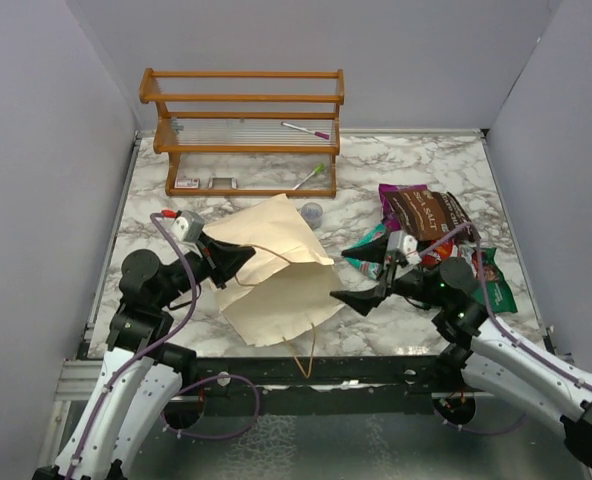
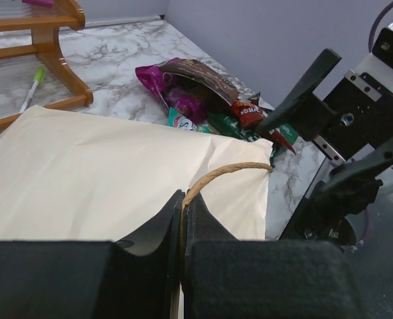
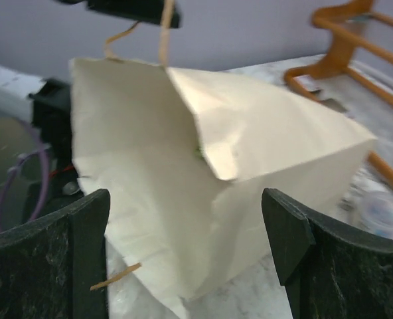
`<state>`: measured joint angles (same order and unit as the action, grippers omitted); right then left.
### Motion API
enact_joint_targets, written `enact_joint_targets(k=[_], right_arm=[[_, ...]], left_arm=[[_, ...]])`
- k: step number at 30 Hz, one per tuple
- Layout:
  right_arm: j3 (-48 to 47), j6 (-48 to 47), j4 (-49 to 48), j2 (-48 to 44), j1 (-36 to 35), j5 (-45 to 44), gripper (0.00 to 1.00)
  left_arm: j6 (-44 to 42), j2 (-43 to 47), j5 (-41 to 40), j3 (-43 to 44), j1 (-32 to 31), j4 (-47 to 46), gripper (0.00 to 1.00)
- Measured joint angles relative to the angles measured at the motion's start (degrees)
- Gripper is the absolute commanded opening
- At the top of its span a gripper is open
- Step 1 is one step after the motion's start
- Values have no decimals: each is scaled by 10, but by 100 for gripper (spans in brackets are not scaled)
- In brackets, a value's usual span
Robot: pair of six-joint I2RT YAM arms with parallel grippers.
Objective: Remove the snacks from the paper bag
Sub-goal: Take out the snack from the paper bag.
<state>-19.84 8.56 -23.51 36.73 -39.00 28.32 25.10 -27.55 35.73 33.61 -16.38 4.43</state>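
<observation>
The cream paper bag (image 1: 276,275) lies on its side in the middle of the marble table, its mouth towards the table's front edge. My left gripper (image 1: 250,256) is shut on the bag's tan string handle (image 2: 216,175), pinched between the fingertips (image 2: 181,207). My right gripper (image 1: 337,277) is open just right of the bag mouth, with the bag (image 3: 203,186) straight ahead between its spread jaws (image 3: 186,199) and nothing in them. A pile of snacks (image 1: 426,215) lies on the table behind the right gripper: dark brown, purple, teal, red and green packets (image 2: 203,93). A speck of green (image 3: 198,151) shows inside the bag.
A wooden rack (image 1: 241,130) with pens stands at the back left. A small clear cup (image 1: 312,211) sits just behind the bag. A second string handle (image 1: 306,345) trails towards the table's front edge. Grey walls close in three sides.
</observation>
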Motion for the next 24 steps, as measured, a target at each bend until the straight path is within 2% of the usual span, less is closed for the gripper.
enact_joint_targets(k=[3, 8, 12, 16, 24], right_arm=[[-22, -46, -2, 59, -45, 78, 96], [-69, -154, 6, 102, -177, 76, 89], [-109, -249, 14, 184, -272, -10, 84], [-135, -336, 6, 284, -330, -127, 82], [-154, -496, -47, 438, -342, -237, 78]], left_arm=[[-2, 13, -12, 0, 3, 6, 0], [-4, 24, -23, 0, 7, 8, 0], [-6, 24, -24, 0, 7, 9, 0], [-6, 25, -24, 0, 7, 11, 0], [9, 27, -11, 0, 7, 13, 0]])
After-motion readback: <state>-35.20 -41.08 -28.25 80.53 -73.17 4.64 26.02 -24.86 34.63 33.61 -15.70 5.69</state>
